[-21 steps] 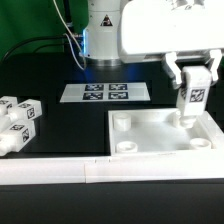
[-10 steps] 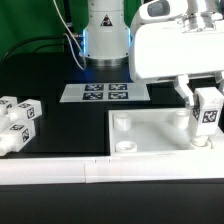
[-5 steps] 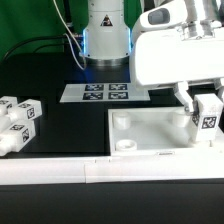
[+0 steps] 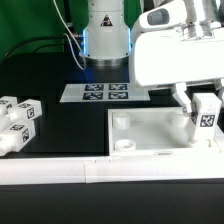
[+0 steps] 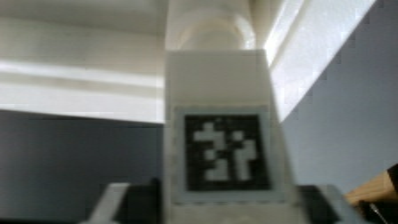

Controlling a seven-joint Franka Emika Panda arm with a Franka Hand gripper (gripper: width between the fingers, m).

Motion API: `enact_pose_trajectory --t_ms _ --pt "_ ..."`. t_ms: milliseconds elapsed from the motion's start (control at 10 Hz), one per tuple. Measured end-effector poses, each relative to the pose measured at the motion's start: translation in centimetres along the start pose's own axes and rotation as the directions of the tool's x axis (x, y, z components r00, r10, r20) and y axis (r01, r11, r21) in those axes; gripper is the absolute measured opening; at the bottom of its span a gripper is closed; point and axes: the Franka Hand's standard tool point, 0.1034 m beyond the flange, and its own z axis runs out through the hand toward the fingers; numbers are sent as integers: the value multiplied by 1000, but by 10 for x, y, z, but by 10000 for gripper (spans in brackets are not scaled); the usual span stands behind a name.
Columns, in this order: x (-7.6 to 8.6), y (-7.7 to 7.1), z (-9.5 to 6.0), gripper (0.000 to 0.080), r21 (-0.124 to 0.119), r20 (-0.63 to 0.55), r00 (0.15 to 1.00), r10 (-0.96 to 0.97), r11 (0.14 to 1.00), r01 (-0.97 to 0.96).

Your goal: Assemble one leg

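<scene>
Your white panel (image 4: 150, 130) lies at the exterior view's right. Over its edge on that side, the gripper (image 4: 205, 108) is clamped on the leg (image 4: 207, 122). It holds the leg upright, long axis vertical, lower end toward the panel. The socket beneath is hidden.

Glossy white arm (image 4: 106, 35), dark triangular label and blue glow on its base column; hand (image 4: 205, 108) boxy, white, rounded corners.
</scene>
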Motion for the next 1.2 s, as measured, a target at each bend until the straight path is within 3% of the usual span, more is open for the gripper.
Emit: enact_pose_trajectory --t_ms 100,200,300,400,600,800,1200 --pt "-1 0 0 359 2 8 1000 0 1000 0" --pt "-3 -2 0 564 10 49 999 14 1000 -15" --pt "-1 -3 -6 624 4 92 994 54 998 -55" --pt "-2 -12 -9 642 -6 180 979 100 995 -101" --pt "-4 -8 -8 648 -48 341 926 159 987 -151" --pt "-3 13 -9 649 -48 481 862 161 986 -158" --pt "-1 13 -9 649 -55 566 807 171 984 -170"
